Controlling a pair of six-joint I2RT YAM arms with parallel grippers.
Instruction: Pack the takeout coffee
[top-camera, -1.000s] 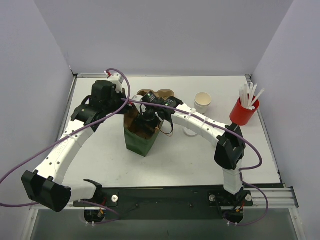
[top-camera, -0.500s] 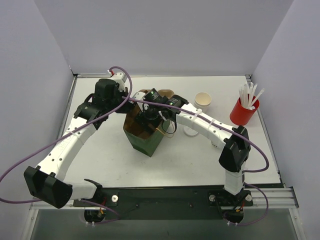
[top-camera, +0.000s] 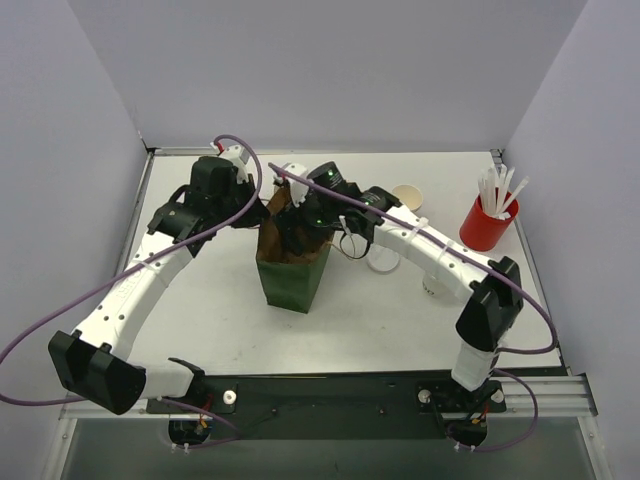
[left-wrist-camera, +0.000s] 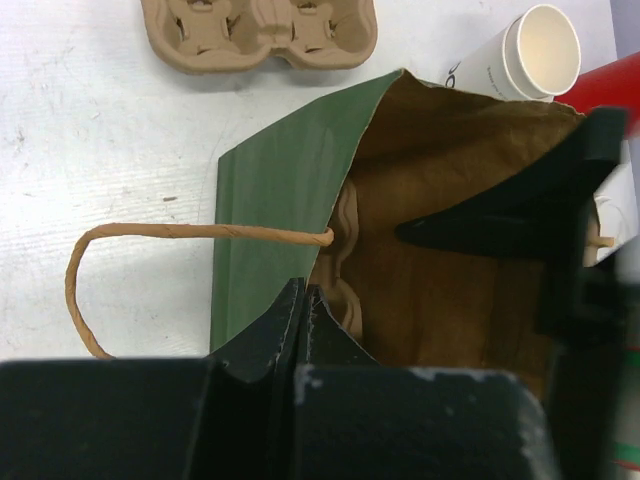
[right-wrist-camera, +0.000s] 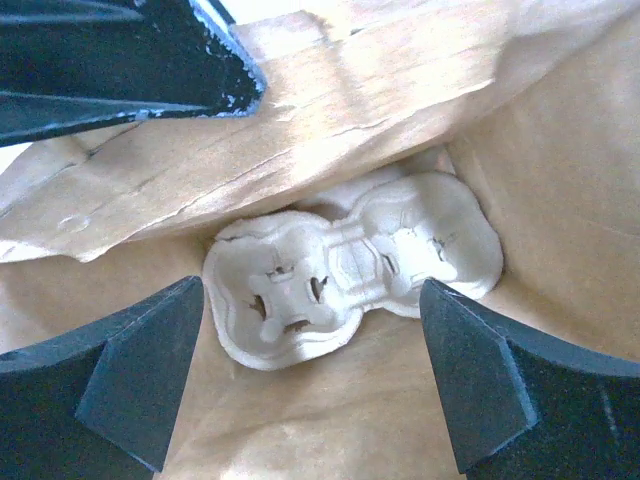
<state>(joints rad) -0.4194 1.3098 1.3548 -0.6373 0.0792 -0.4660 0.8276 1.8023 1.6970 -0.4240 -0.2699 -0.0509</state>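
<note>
Lighting evenly from above, bright and soft, casting only faint shadows on the table (top-camera: 200, 300). Glaring whitely off the pulp carrier (right-wrist-camera: 350, 265) deep in the bag. Blurring the dark end effector fingers (right-wrist-camera: 130, 370) at seven o'clock in the right wrist view; staying sharp overhead.

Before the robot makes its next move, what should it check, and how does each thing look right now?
1. Bag held open: ok. The left gripper pinches the rim of the green bag, and its mouth gapes.
2. Carrier seated: ok. The pulp carrier lies flat on the bag floor.
3. Right gripper free: ok. It is open and empty above the carrier.
4. Coffee loaded: not ok. The carrier's wells are empty; two white cups stand outside the bag on the table, without lids.
5. Second cup and lids located: ok. They show on the table beside the right arm.
</note>
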